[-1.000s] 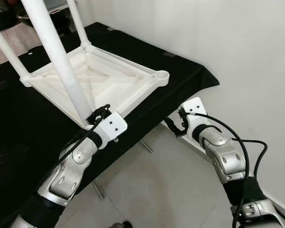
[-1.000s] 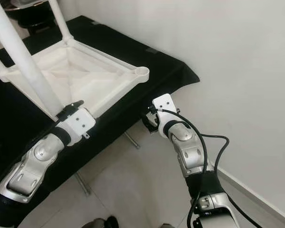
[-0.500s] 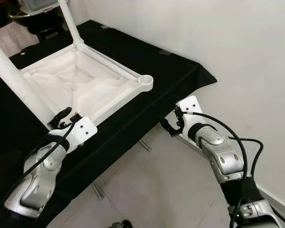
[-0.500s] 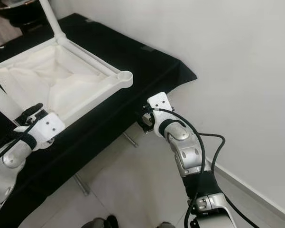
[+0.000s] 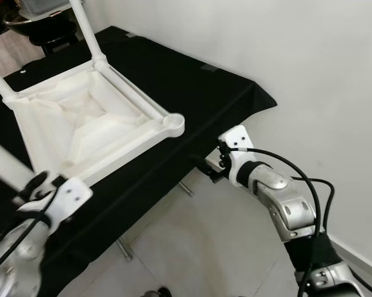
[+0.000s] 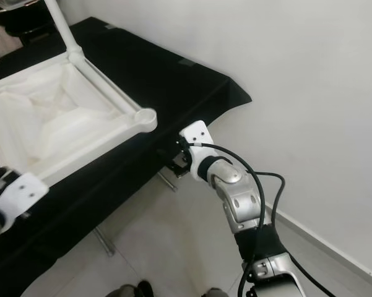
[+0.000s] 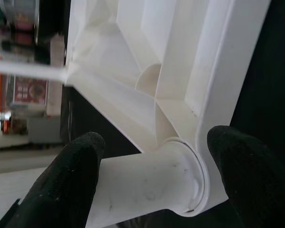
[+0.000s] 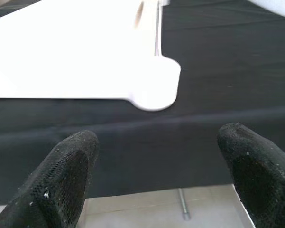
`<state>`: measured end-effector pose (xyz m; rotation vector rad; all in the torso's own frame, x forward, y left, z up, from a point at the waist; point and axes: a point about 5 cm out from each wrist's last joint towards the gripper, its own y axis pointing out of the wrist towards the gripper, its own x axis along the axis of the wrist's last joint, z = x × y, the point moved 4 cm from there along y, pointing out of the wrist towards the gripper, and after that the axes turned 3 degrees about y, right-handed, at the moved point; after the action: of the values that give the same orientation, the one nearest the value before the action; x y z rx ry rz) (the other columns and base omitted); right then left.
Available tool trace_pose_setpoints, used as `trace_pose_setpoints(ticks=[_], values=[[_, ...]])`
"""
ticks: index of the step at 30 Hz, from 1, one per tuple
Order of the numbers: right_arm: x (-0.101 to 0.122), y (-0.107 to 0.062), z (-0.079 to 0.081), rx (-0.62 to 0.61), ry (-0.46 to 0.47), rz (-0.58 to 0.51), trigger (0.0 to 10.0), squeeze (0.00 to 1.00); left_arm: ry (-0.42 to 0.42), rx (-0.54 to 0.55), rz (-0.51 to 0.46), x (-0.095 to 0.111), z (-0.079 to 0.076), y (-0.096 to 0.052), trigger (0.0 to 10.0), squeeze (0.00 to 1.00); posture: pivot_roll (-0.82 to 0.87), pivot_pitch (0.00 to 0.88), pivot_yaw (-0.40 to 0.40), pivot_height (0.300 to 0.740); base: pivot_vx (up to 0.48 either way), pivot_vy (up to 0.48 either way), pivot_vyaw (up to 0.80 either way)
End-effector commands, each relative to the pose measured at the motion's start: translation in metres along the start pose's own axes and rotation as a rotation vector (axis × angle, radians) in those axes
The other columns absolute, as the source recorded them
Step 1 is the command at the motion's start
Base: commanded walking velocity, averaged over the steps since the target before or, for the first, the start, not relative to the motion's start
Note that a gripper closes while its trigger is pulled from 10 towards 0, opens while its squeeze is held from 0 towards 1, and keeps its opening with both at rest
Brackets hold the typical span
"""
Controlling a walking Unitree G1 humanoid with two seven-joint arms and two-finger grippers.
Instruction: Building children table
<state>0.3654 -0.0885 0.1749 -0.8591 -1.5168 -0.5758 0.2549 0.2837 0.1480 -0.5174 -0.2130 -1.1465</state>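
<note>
The upturned white tabletop lies on the black-draped counter; it looks like light, stiff, smooth plastic, best held by a leg near its socket. The left hand straddles one leg there, fingers not yet clamped. The right hand hangs spread, empty, near the empty corner socket. The counter edge and wall crowd it.

- White plastic children's table top: upside down on a black-draped surface, ribbed underside facing up, with a round empty leg socket at its near corner.
- White tubular legs: standing up from other corners; one sits in its corner socket.
</note>
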Motion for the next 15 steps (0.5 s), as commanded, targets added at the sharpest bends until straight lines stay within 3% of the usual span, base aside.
trace_pose_setpoints(ticks=[1,4,7,8,9,10,11,12,13,14,15], values=[[0.001,0.001,0.012,0.046,0.003,-0.021,10.0,0.00,0.017,0.038,0.086,-0.019,0.011,-0.003,10.0,0.00,-0.02,0.173,0.075,0.740,0.000,0.000,0.00],[0.001,0.001,0.013,0.051,0.001,-0.024,10.0,0.00,0.007,0.050,0.092,-0.022,0.012,-0.005,10.0,0.00,-0.02,0.170,0.074,0.740,0.000,0.000,0.00],[0.002,0.002,0.013,0.049,-0.001,-0.029,10.0,0.00,-0.045,0.040,0.049,-0.012,0.007,-0.005,10.0,0.00,-0.02,0.165,0.075,0.740,0.000,0.000,0.00],[0.003,0.003,0.014,0.048,0.000,-0.034,10.0,0.00,-0.103,0.026,0.002,0.000,0.002,-0.004,10.0,0.00,-0.03,0.163,0.072,0.740,0.000,0.000,0.00],[0.003,0.003,0.014,0.048,0.000,-0.034,10.0,0.00,-0.103,0.026,0.002,0.000,0.002,-0.004,10.0,0.00,-0.03,0.163,0.072,0.740,0.000,0.000,0.00],[0.004,0.004,0.017,0.052,-0.005,-0.043,10.0,0.00,-0.202,0.006,-0.053,0.014,-0.004,-0.004,10.0,0.00,-0.03,0.164,0.069,0.740,0.000,0.000,0.00],[0.004,0.004,0.017,0.052,-0.005,-0.043,10.0,0.00,-0.202,0.006,-0.053,0.014,-0.004,-0.004,10.0,0.00,-0.03,0.164,0.069,0.740,0.000,0.000,0.00],[0.005,0.004,0.020,0.056,-0.009,-0.049,10.0,0.00,-0.270,-0.006,-0.089,0.024,-0.008,-0.004,10.0,0.00,-0.03,0.164,0.069,0.740,0.000,0.000,0.00],[0.005,0.004,0.020,0.056,-0.009,-0.049,10.0,0.00,-0.270,-0.006,-0.089,0.024,-0.008,-0.004,10.0,0.00,-0.03,0.164,0.069,0.740,0.000,0.000,0.00],[0.004,0.004,0.023,0.058,-0.010,-0.053,10.0,0.00,-0.357,-0.023,-0.160,0.041,-0.013,-0.007,10.0,0.00,-0.03,0.164,0.064,0.740,0.000,0.000,0.00],[0.004,0.004,0.023,0.058,-0.010,-0.053,10.0,0.00,-0.357,-0.023,-0.160,0.041,-0.013,-0.007,10.0,0.00,-0.03,0.164,0.064,0.740,0.000,0.000,0.00]])
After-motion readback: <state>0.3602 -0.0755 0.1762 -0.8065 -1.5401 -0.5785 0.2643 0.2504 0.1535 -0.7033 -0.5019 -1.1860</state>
